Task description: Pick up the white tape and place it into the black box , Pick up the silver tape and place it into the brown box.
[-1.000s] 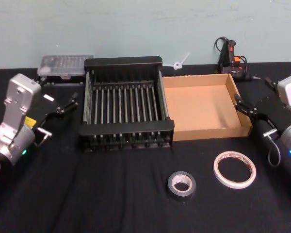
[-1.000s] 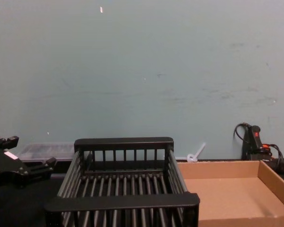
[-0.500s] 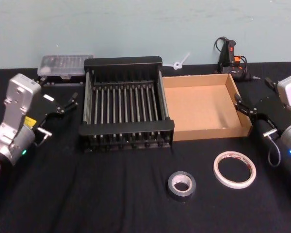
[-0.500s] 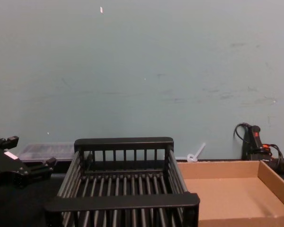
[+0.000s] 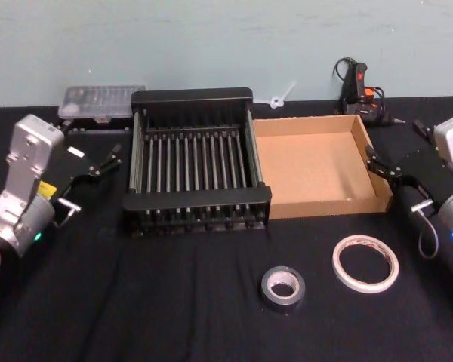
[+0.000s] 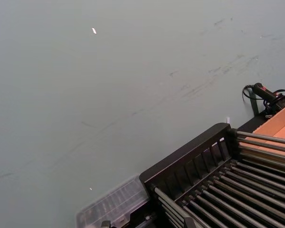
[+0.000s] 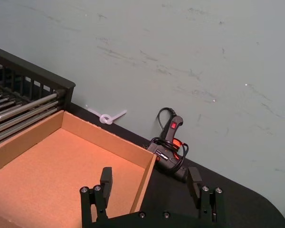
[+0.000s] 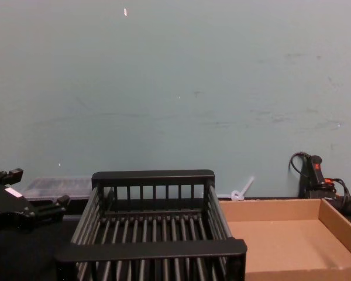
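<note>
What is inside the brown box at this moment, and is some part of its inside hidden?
The brown box holds nothing: bare cardboard floor. Its low near wall hides only a thin strip in the chest view. The silver tape and white tape lie on the table in front.

My silver-grey metal left arm (image 5: 19, 192) carries a yellow sticker and a small green light; my black two-fingered right gripper (image 7: 149, 183) shows round screws, a black cable trailing behind.

Evenly and softly lit from overhead; weak shadows only. Slight grain and softness throughout. Dull sheen on the silver tape (image 5: 282, 287). Black surface (image 5: 174, 302) swallowing detail, no glare.
</note>
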Available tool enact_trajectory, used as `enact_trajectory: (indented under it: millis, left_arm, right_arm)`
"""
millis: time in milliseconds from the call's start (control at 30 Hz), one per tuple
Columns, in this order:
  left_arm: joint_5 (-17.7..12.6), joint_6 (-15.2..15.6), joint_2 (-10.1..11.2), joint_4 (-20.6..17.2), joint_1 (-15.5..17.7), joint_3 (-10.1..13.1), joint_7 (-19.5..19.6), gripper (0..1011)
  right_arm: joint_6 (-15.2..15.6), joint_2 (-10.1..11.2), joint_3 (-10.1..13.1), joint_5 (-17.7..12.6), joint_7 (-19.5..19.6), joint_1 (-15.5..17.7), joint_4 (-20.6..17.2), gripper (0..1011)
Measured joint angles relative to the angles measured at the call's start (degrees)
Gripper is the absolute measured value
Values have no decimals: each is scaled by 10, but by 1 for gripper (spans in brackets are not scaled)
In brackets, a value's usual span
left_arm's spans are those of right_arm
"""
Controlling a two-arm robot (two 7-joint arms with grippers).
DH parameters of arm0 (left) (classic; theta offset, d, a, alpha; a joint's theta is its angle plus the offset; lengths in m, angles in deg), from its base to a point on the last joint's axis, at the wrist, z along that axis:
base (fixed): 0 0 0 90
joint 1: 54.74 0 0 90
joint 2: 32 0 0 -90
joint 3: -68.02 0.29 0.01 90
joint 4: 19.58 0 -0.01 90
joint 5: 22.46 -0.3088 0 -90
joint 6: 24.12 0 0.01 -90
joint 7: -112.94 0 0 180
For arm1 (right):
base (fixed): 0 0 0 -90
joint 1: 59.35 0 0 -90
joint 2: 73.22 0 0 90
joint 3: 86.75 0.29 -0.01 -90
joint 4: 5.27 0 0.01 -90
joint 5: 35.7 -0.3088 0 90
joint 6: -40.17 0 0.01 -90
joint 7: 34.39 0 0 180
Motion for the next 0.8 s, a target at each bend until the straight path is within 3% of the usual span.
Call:
enact_trajectory:
  millis: [500, 800]
  left_arm:
    - [0, 0, 0, 0, 0, 0, 0, 1001]
    - [0, 0, 0, 0, 0, 0, 0, 1001]
  right_arm:
    - [23, 16, 42, -44, -57, 30, -42, 1003]
    - [50, 43, 72, -73, -89, 74, -98, 1002]
